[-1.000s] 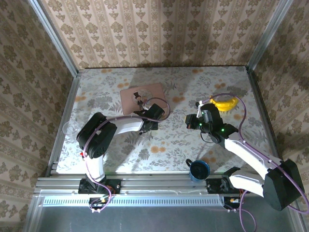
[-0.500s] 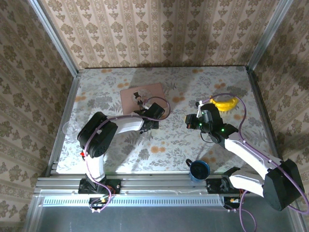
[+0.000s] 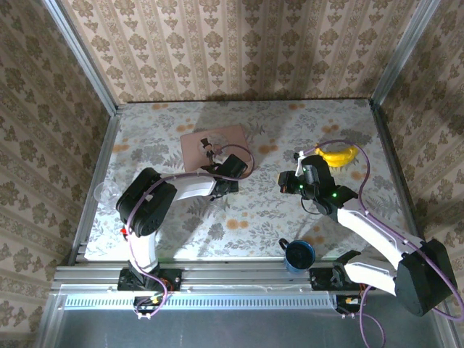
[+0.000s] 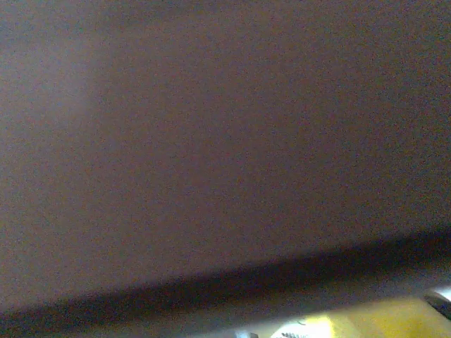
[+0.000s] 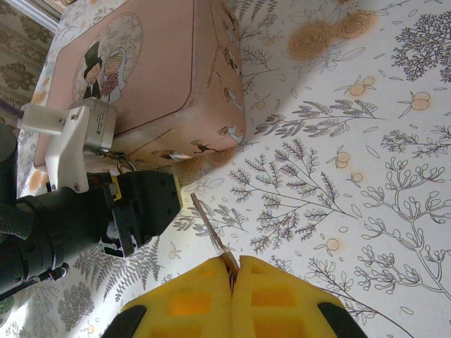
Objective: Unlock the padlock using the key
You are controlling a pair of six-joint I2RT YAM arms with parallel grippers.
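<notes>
My right gripper (image 5: 235, 271) (image 3: 285, 183) is shut on the key (image 5: 211, 229). The key's thin blade points up-left at my left gripper (image 5: 137, 204) (image 3: 225, 185), a short gap away. The left gripper sits against the front side of the pink box (image 5: 155, 77) (image 3: 210, 143). The padlock's silvery shackle loop (image 5: 125, 167) pokes out just above the left fingers (image 5: 144, 201), and they are still part open. Its brass body is hidden by them. The left wrist view is dark and blurred, pressed close to the box wall (image 4: 211, 141).
A yellow banana (image 3: 337, 154) lies behind the right arm. A blue mug (image 3: 299, 254) stands near the front rail between the arm bases. The floral tabletop (image 5: 352, 141) lies open to the right of the box.
</notes>
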